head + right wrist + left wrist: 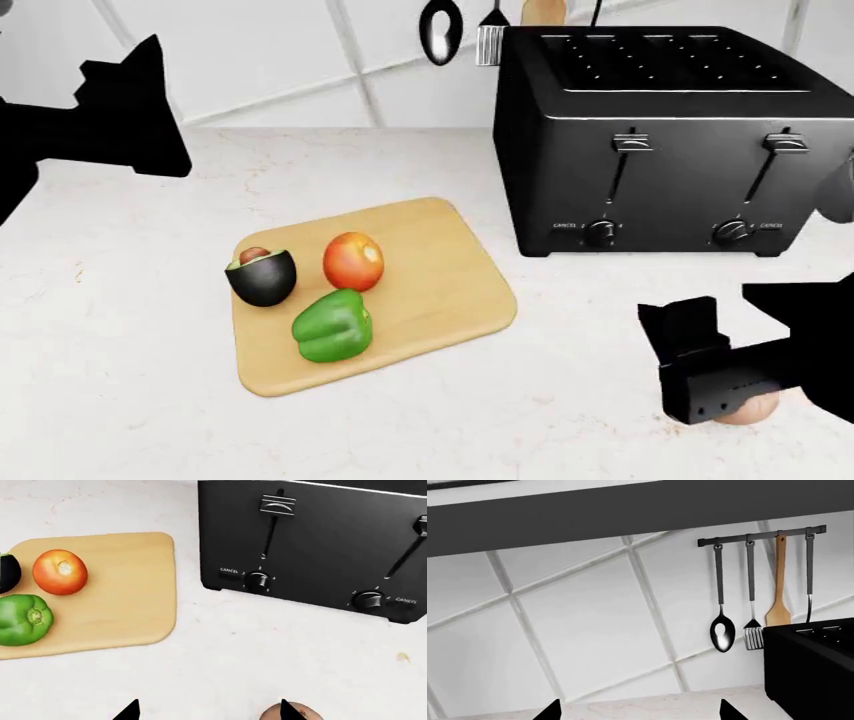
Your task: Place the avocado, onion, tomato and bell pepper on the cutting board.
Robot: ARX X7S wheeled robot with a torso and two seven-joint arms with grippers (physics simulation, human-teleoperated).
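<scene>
Your cutting board [441, 290], well left of the right gripper [208, 711], carries bell pepper [332, 326], tomato [354, 261] and avocado [262, 275]. Toaster [667, 140] dials read "CANCEL". Onion [283, 714] lies below the wide-spread right gripper. Left gripper [639, 711] is wide, holding nothing.

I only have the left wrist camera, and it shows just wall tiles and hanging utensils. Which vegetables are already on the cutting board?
Observer: The avocado, tomato and bell pepper lie on the cutting board.
Operator: And the onion?
Observer: The onion sits off the board on the counter, in front of the toaster, partly hidden under the right gripper.
Operator: Is it gripped?
Observer: No. In the right wrist view the fingers are spread wide, and the onion shows at one fingertip, not between them.
</scene>
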